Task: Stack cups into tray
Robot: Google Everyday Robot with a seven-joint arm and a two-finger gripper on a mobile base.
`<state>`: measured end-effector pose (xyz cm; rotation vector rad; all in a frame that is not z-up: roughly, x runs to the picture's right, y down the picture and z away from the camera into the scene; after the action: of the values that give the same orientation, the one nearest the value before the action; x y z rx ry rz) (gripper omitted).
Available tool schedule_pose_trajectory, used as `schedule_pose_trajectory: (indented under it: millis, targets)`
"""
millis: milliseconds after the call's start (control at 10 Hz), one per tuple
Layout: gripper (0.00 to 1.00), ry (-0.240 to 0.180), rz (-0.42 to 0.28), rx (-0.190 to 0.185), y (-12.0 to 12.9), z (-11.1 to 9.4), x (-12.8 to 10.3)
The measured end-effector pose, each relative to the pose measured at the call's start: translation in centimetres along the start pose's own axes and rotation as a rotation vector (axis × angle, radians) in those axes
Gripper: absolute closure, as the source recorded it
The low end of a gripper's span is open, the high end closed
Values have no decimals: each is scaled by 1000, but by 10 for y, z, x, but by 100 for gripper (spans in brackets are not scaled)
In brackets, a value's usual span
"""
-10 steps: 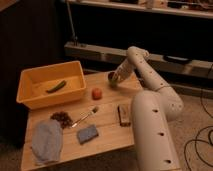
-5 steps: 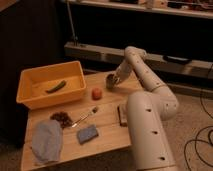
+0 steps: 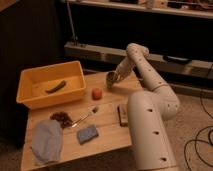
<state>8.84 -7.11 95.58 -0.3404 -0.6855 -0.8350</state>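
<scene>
The yellow tray [image 3: 30, 96] stands at the table's back left with a green pod-like thing [image 3: 55, 87] lying in it. My gripper [image 3: 112, 80] hangs at the end of the white arm [image 3: 145, 70], low over the table's back right part, just right of and behind the red fruit [image 3: 96, 93]. A greyish shape sits at the gripper's tip; it is a cup I am holding. No other cups show clearly anywhere on the table or in the tray.
On the wooden table [image 3: 107, 137] lie a grey cloth [image 3: 47, 141], a blue sponge [image 3: 87, 134], a brush [image 3: 86, 117], a dark crumbly pile [image 3: 62, 118] and a brown block [image 3: 122, 114]. The arm's thick white body [image 3: 147, 135] covers the table's right side. Dark shelves stand behind.
The gripper has stayed nearly in place, above the table by the red fruit. The things on the table have not moved.
</scene>
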Motion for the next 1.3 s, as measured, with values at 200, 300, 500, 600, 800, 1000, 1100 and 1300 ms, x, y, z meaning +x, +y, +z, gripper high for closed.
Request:
schedule_pose_trajectory:
  millis: [200, 300, 500, 600, 800, 1000, 1100, 1300]
  targets:
    - [88, 7, -15, 1, 4, -33, 3]
    - [88, 7, -13, 0, 7, -36, 4]
    - [88, 5, -17, 0, 4, -34, 3]
    - [88, 2, -15, -1, 6, -38, 2]
    - [88, -15, -11, -12, 20, -62, -8]
    - [88, -14, -2, -3, 35, -81, -13]
    - [88, -12, -4, 17, 39, -94, -22]
    - [88, -8, -5, 58, 53, -122, -41]
